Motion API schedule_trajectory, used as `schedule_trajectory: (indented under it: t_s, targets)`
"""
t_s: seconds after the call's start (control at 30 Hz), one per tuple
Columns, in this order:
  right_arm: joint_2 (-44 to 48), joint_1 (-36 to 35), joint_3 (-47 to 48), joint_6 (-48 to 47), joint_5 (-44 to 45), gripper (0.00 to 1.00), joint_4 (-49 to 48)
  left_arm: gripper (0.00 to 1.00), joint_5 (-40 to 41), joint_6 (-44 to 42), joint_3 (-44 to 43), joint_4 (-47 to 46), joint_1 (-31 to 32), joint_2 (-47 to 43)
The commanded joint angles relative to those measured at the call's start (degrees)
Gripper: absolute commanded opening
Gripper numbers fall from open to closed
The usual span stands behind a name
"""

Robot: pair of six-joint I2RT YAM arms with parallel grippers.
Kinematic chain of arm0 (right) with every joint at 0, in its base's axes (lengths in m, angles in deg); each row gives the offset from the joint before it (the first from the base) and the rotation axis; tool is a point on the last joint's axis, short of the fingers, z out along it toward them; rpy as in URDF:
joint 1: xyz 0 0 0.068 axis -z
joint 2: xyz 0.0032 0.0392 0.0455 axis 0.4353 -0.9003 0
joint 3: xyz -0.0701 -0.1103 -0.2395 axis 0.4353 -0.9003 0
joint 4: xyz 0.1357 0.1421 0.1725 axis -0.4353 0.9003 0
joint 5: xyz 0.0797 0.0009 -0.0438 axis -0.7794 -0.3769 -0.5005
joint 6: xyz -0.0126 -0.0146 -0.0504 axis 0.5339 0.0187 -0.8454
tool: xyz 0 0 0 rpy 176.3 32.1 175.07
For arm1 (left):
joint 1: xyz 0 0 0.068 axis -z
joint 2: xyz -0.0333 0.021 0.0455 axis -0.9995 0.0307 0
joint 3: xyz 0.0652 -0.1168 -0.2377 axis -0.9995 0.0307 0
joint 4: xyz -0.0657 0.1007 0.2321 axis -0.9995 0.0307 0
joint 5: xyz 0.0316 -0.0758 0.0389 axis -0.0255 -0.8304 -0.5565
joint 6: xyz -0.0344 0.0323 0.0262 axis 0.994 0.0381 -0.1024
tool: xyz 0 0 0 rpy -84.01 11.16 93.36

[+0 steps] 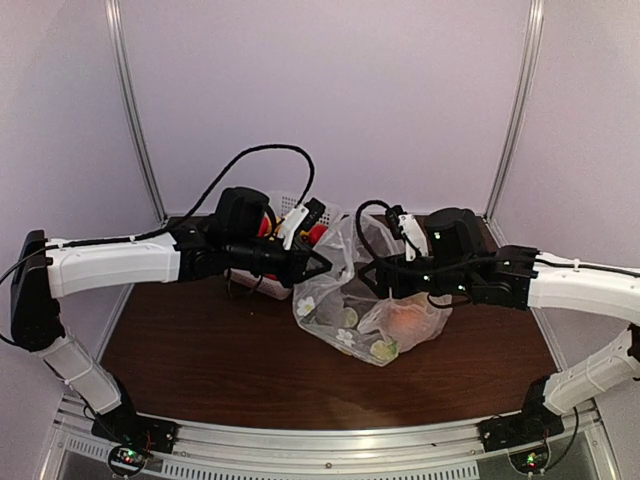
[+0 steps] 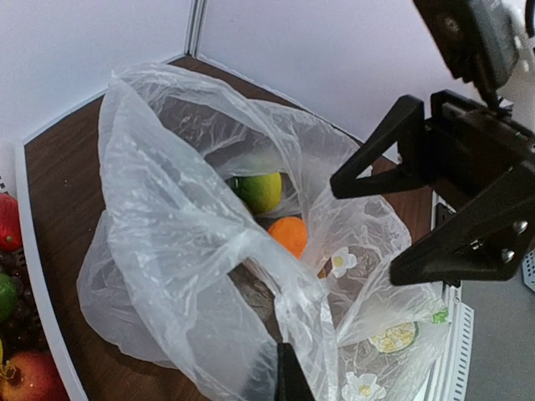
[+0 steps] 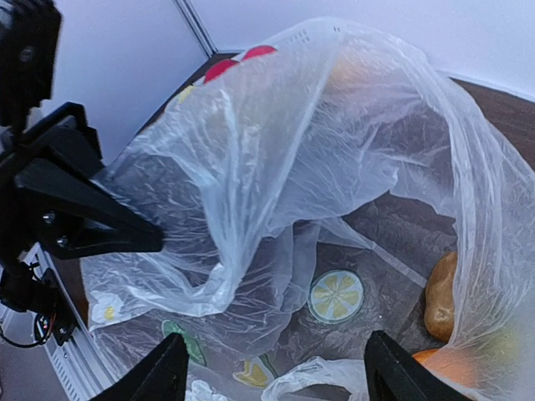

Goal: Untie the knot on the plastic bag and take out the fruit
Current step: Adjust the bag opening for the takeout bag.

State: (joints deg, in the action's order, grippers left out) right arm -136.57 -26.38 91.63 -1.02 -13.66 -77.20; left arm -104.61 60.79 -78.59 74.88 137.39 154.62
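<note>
A: So, knot gone?
B: Seemingly; none shows, and the plastic bag (image 1: pixel 360 320) gapes mid worktop (image 1: pixel 200 370). Left pincer (image 1: pixel 318 262) clenched on its film, right pincer (image 3: pixel 276 347) released over the mouth. Fruit (image 2: pixel 289 234) inside, none out yet

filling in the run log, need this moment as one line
left gripper shut on plastic bag | right gripper open at bag | fruit inside bag
</note>
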Motion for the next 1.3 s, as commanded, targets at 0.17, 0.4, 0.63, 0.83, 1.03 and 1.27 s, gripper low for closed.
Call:
schedule_trajectory:
  t_s: [0.17,0.4,0.63,0.83,1.03,1.27]
  targets:
    - [-4.5,-0.3,-3.4,8.8,13.2,0.86,5.3,0.00,2.6,-0.9,1.3,-2.2,0.0,-2.0]
    - [-2.1,0.7,-10.4,11.4,24.5,0.97,13.3,0.00,3.4,-1.3,1.4,-2.1,0.0,-2.8]
    - [3.9,2.1,-14.3,13.5,27.3,1.00,18.0,0.00,4.8,-2.0,1.5,-2.0,0.0,-3.4]
    - [7.9,2.2,-13.2,9.1,22.9,0.92,16.3,0.00,3.1,-2.5,1.6,-2.6,0.0,-3.2]
    - [12.0,-1.8,-8.2,4.9,20.5,0.74,13.6,0.00,1.2,-2.6,1.7,-3.1,-0.1,-2.5]
    - [7.8,-4.4,-3.3,2.7,17.9,0.61,9.9,0.00,0.6,-2.6,1.7,-3.2,0.2,-2.1]
